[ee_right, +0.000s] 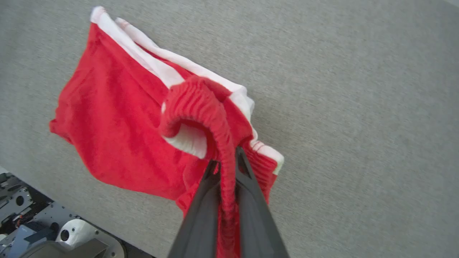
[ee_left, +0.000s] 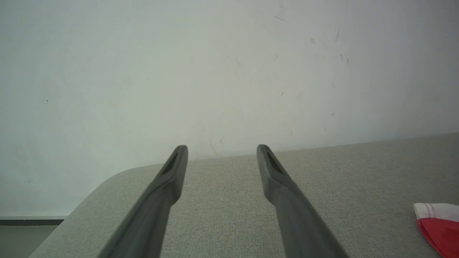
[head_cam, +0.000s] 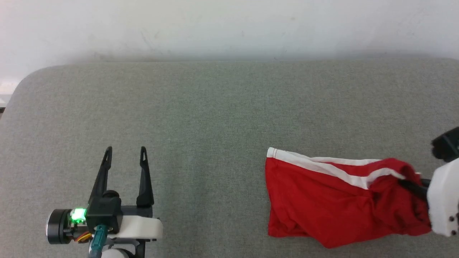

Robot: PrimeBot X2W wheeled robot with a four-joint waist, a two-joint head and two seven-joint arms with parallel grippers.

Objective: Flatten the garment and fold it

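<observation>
Garment: the garment (head_cam: 322,200) lay on the grey padded surface (head_cam: 215,107) at about 4 o'clock in the head view. It was rumpled, neither flat nor folded.
White band: the white band (head_cam: 322,163) ran along the garment's 12 o'clock edge, from the corner at 10 o'clock across toward 3 o'clock, where it dipped into bunched cloth.
Right gripper: the right gripper (head_cam: 408,184) sat at the 3 o'clock edge of the head view, pointing toward 9 o'clock and buried in the garment's 3 o'clock end.
Right grip: pinched nearly closed on the cloth. In the right wrist view the gathered waistband (ee_right: 215,118) arched over and ran straight down between the two dark fingers (ee_right: 200,215).
Left gripper: the left gripper (head_cam: 126,149) hung at 8 o'clock, pointing to 12 o'clock, spread wide with nothing between its fingers.
Gap: it was well apart from the garment. In the left wrist view a red-and-white corner of the garment showed at 4 o'clock.
Backdrop: a pale wall (head_cam: 229,25) stood behind the surface at 12 o'clock.
</observation>
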